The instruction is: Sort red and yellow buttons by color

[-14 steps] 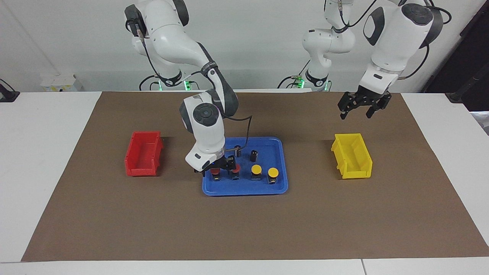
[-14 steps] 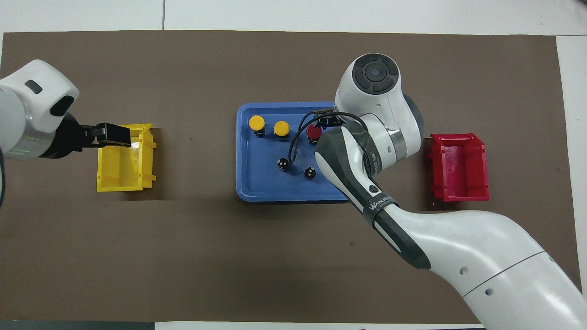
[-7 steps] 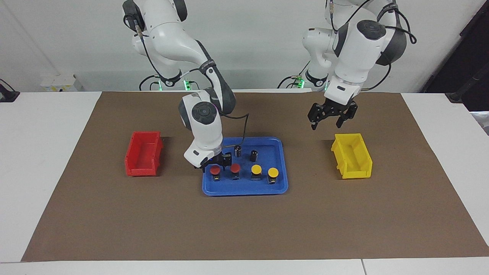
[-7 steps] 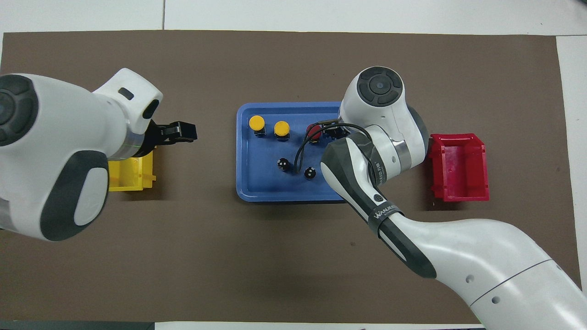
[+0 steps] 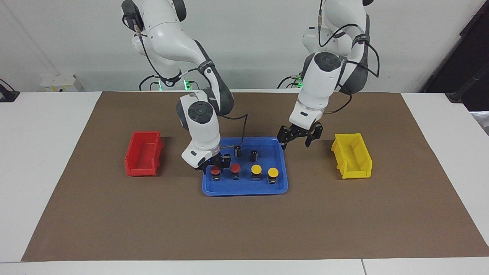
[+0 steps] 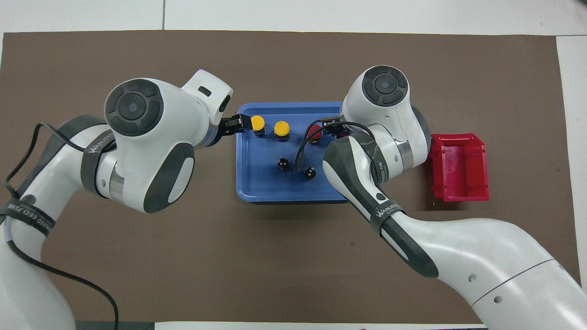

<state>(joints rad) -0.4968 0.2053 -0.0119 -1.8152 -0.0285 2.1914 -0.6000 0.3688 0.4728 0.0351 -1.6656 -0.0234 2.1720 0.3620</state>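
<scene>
Over the tray (image 5: 244, 191), your right end effector (image 5: 212, 167) straddles a red button (image 5: 216, 170), fingers spread; centre before closing.

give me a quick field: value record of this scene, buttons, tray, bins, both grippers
tray: blue tray mid-table
red buttons: two, red button under the right gripper, second red button beside it
yellow buttons: two, yellow button and end yellow button, same row
dark cylinders: two, nearer the robots
red bin: red bin, right arm's end
yellow bin: yellow bin, left arm's end
right gripper: right gripper, low over the red button
left gripper: left gripper, open, over the tray's corner
</scene>
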